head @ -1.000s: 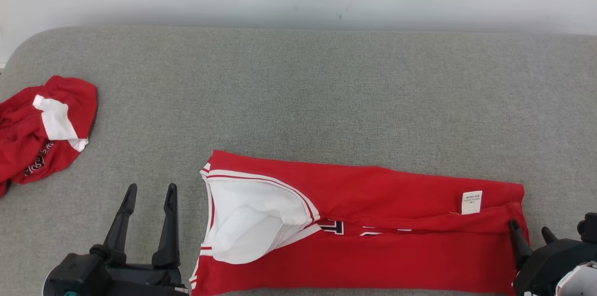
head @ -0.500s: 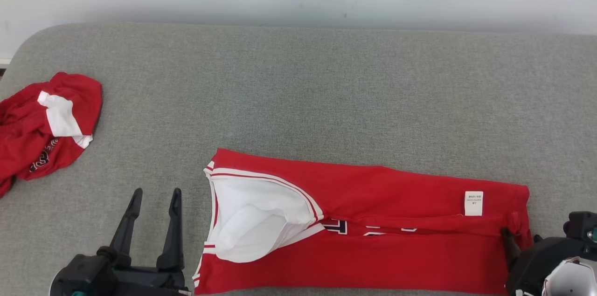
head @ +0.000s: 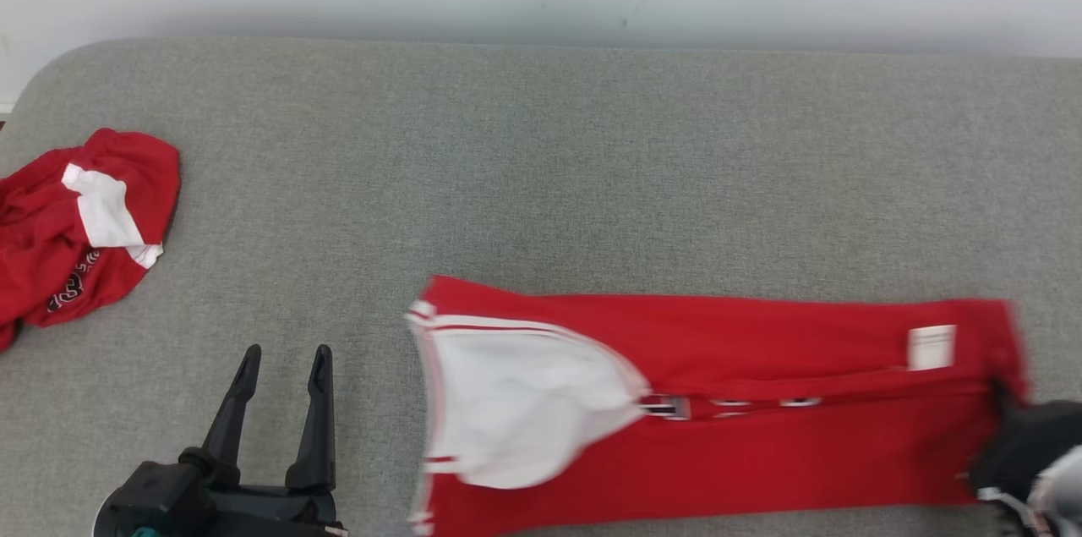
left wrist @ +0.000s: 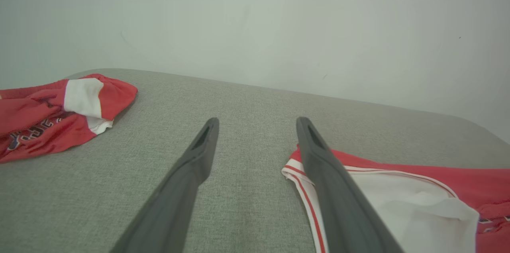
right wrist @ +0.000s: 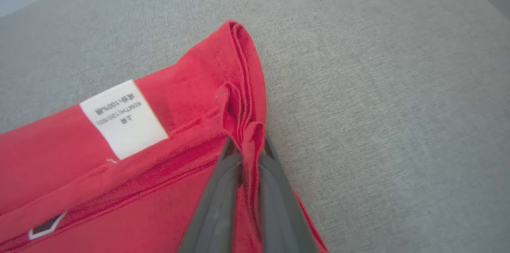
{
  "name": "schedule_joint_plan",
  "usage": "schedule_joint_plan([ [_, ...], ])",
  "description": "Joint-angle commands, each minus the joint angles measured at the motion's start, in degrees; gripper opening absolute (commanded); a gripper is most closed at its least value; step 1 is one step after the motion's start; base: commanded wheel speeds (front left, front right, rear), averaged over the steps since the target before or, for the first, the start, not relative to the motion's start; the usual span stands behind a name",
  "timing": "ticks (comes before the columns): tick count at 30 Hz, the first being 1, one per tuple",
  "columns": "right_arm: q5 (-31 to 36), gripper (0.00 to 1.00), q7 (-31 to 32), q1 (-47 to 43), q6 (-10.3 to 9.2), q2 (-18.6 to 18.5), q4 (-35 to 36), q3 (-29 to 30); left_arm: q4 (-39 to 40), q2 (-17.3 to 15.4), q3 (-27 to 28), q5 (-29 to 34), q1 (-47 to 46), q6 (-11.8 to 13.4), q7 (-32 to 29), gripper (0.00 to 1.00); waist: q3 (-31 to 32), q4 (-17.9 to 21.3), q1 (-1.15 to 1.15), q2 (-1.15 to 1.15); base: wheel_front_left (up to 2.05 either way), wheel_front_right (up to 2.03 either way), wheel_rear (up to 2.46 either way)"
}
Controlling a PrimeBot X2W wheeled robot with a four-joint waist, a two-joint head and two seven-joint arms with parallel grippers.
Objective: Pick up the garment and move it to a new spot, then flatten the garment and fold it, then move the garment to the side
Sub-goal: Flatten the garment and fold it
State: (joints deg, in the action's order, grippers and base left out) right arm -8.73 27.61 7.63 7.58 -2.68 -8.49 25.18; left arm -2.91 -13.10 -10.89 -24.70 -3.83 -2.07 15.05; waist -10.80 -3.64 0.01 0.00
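Two or more layers of the long folded red-and-white sports jersey point(head: 761, 452) are pinched between the closed fingers of my right claw point(right wrist: 247, 145), at the hem corner just past the white care label point(right wrist: 123, 117). The rest of the cloth stretches away from that claw across the grey woven cushion point(head: 592, 139). My left claw point(head: 283, 355) hangs open and empty, just beside the jersey's white-panelled end. What worries me is the single-point grip. Dragging from one corner could pull the fold apart, bunch the cloth, or let the thin pinch slide out. The crumpled red garment point(head: 76, 224) lies well beyond the left claw, so I judge it is out of the way.
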Motion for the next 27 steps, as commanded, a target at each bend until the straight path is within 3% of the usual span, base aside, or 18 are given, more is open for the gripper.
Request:
schedule_joint_plan([
  [1, 0.6, 0.0, -1.2, 0.9, -0.13, -0.3, 0.9, 3.7, -0.1, 0.2, 0.2, 0.1, -0.2, -0.1, 0.2, 1.0, 0.0, 0.2, -0.01, 0.0, 0.0, 0.0, 0.0],
  [9, 4.1, 0.0, -3.1, 1.5, -0.13, -0.3, 3.9, 17.5, -0.3, 0.8, -0.2, 0.3, 0.1, -0.3, 0.2, 1.0, 0.2, 0.2, -0.01, 0.0, 0.0, 0.0, 0.0],
  [14, 6.3, 0.0, -3.1, 0.7, -0.13, -0.2, 3.8, 19.6, -0.4, 0.7, 0.2, -0.1, 0.7, -0.5, 0.2, 1.0, 0.5, 0.0, -0.01, 0.0, 0.0, 0.0, 0.0],
  [20, 1.8, 0.0, -4.4, -0.8, -0.12, -0.2, 2.7, 9.3, -0.2, 0.5, 0.9, -0.2, 1.6, -0.6, 0.2, 1.0, 1.2, 0.5, -0.01, 0.0, 0.0, 0.0, 0.0],
  [27, -6.9, 0.0, -3.5, -3.8, -0.12, -0.2, 6.8, -13.2, -0.4, 1.1, 0.2, -0.1, 1.5, -0.6, 0.2, 1.0, 1.7, 0.5, -0.01, 0.0, 0.0, 0.0, 0.0],
])
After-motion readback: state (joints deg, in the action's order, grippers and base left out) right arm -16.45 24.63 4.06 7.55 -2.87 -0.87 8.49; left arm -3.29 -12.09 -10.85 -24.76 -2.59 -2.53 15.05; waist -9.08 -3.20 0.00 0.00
